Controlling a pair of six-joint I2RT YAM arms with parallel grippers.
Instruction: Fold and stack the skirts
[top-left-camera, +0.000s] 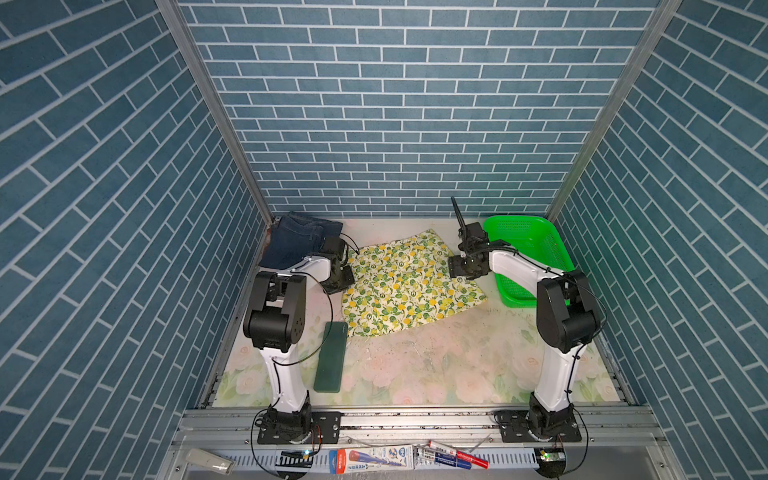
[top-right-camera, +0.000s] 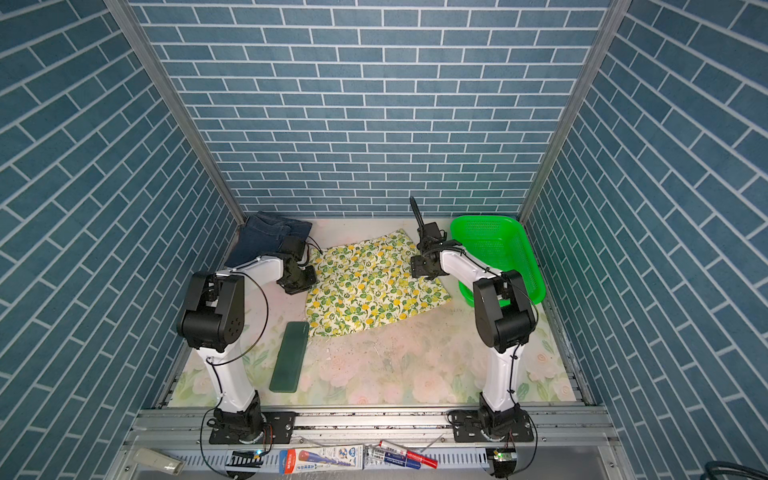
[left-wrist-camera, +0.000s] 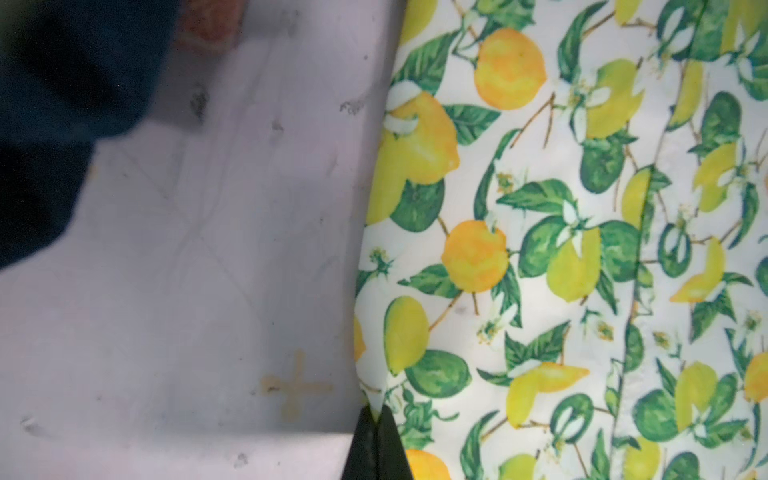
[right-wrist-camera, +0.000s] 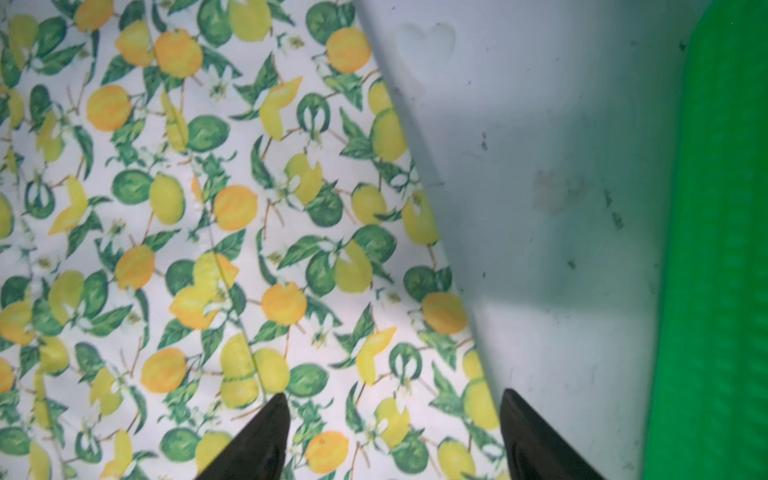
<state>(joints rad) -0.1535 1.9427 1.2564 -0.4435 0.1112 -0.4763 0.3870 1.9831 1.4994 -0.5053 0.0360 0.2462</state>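
The lemon-print skirt (top-left-camera: 407, 286) (top-right-camera: 370, 282) lies spread flat at the middle back of the table. My left gripper (top-left-camera: 345, 276) (left-wrist-camera: 376, 415) is shut on its left edge, and a small peak of cloth rises between the fingertips. My right gripper (top-left-camera: 461, 270) (right-wrist-camera: 394, 395) is open just over the skirt's right edge (right-wrist-camera: 453, 291). One finger is over the print, the other over bare table. The denim skirt (top-left-camera: 295, 241) (top-right-camera: 266, 237) lies folded in the back left corner. A blurred rust-red scrap (left-wrist-camera: 212, 20) shows beside it.
A green mesh basket (top-left-camera: 515, 218) (right-wrist-camera: 723, 249) stands at the back right, close beside my right arm. A flat dark green pad (top-left-camera: 331, 357) lies front left of the lemon skirt. Blue brick-pattern walls enclose three sides.
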